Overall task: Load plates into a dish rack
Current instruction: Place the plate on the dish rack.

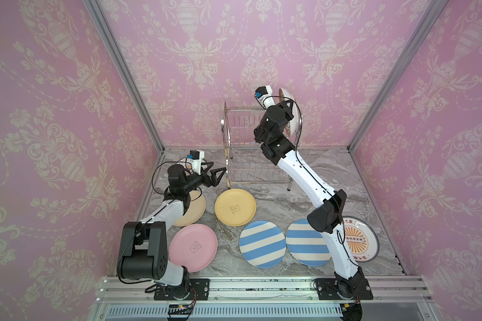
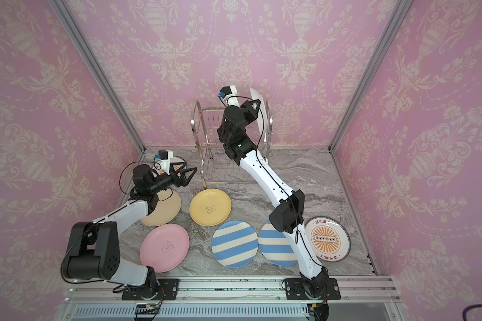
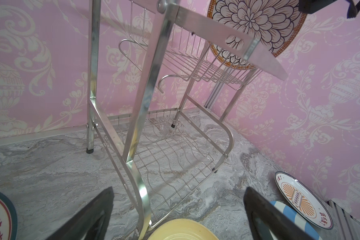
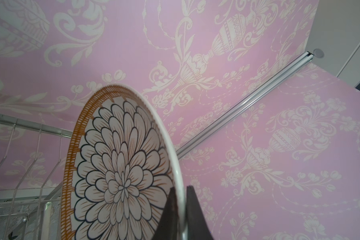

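floral plate (image 4: 121, 166) upright, perhaps above chrome rack (image 3: 145, 99)

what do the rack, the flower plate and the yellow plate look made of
Dish rack: polished metal, likely chromed or stainless steel; its flat bars reflect like mirrors.
Floral plate: probably glazed ceramic; glossy white rim, crisp printed petals.
Yellow plate: matte, perhaps plastic or bamboo fibre; even colour, little glare.
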You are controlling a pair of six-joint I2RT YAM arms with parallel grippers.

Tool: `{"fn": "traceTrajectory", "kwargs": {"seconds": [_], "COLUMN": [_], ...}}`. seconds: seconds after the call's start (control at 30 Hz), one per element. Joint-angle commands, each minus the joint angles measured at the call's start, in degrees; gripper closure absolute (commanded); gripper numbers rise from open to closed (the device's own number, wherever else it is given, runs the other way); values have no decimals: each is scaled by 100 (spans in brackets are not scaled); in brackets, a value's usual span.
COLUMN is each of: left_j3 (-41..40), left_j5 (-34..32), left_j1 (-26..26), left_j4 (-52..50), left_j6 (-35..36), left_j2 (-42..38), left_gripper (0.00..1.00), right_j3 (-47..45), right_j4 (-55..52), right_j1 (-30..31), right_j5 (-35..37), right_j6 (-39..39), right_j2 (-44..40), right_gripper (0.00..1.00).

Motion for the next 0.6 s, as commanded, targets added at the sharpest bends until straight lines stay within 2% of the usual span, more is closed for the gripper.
{"fn": "traceTrajectory", "kwargs": {"seconds": [0.0, 0.33, 0.57], "left_j3": [152, 135, 115], "left_j5": [193, 281, 256], "left_j1": [68, 128, 139], "left_j4": [32, 137, 121], "left_j6": [3, -102, -72], "left_j2": [-64, -46, -31], "left_gripper": [1, 1, 1], "right_j3": [117, 395, -144], "right_j4": [-140, -595, -456], "right_j1": [-46, -40, -83], "right_j5": [-87, 32, 162], "right_j6": [644, 1105, 1253], "right_j2": [-402, -162, -368], "right_gripper": [100, 100, 100]}}
